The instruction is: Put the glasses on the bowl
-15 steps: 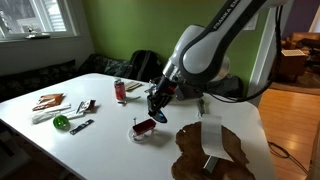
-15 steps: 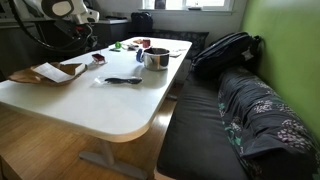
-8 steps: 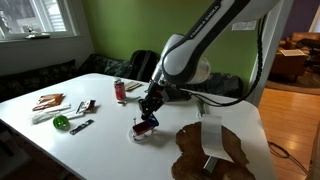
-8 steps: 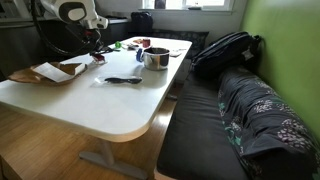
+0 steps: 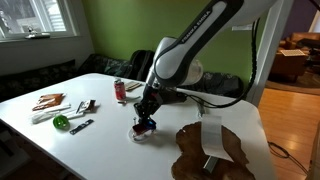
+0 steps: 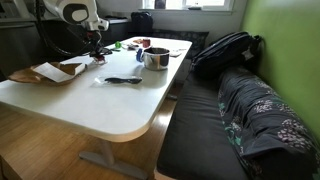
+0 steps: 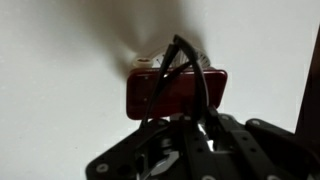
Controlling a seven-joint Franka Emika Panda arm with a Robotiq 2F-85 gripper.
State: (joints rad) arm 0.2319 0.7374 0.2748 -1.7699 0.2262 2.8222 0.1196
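The glasses (image 5: 145,128) are held over a small dark red item lying on the white table (image 5: 100,140). It fills the middle of the wrist view (image 7: 175,92), with the thin black arms of the glasses crossing it. My gripper (image 5: 147,119) is right over it, its dark fingers (image 7: 190,135) just above the red part. The jaws are closed on the glasses. The shiny metal bowl (image 6: 156,58) stands further along the table, apart from the gripper (image 6: 97,50). In the exterior view that shows the arm up close, the bowl is hidden.
A red can (image 5: 120,90) stands behind the gripper. A green round thing (image 5: 61,122), small tools (image 5: 85,108) and a brown paper piece (image 5: 48,101) lie at one end. A dark brown shape (image 5: 205,150) lies near the gripper. A black backpack (image 6: 225,52) sits on the bench.
The arm has swung over and come down. The gripper carried the glasses from above and beside the dark red item to right over it. The dark red item has not moved.
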